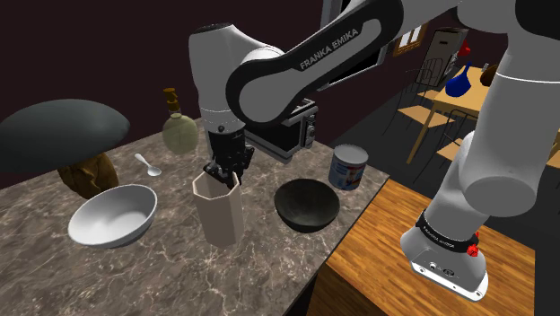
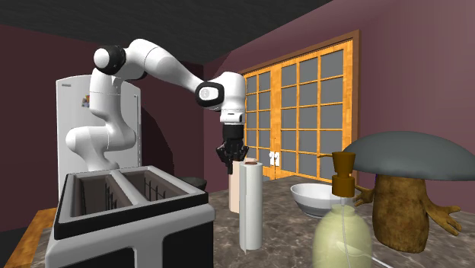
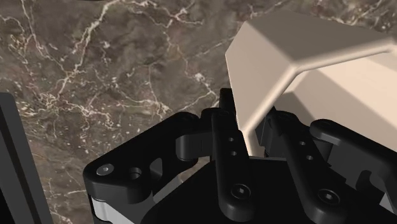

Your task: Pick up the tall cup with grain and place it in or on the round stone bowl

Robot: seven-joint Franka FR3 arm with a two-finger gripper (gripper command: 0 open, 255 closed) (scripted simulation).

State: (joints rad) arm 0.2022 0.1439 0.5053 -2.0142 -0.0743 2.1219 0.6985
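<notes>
A tall beige faceted cup (image 1: 221, 214) stands upright on the marble counter (image 1: 161, 278), and its rim wall (image 3: 299, 70) fills the space in front of the hand. My black gripper (image 1: 219, 172) comes straight down onto the cup's rim, and in the wrist view the gripper (image 3: 257, 145) is shut with one finger (image 3: 227, 147) on either side of the wall. The round dark bowl (image 1: 307, 204) sits on the counter just to the cup's right in the shoulder view. From the second exterior view, the gripper (image 2: 232, 154) hangs over the cup (image 2: 234, 190).
A white bowl (image 1: 113, 215) lies left of the cup. A spoon (image 1: 148, 165), a soap bottle (image 1: 179, 131) and a mushroom figure (image 1: 63, 135) stand behind it. A toaster (image 1: 289, 130) and a can (image 1: 348, 167) stand at the back right. A white roll (image 2: 251, 205) stands close to the cup.
</notes>
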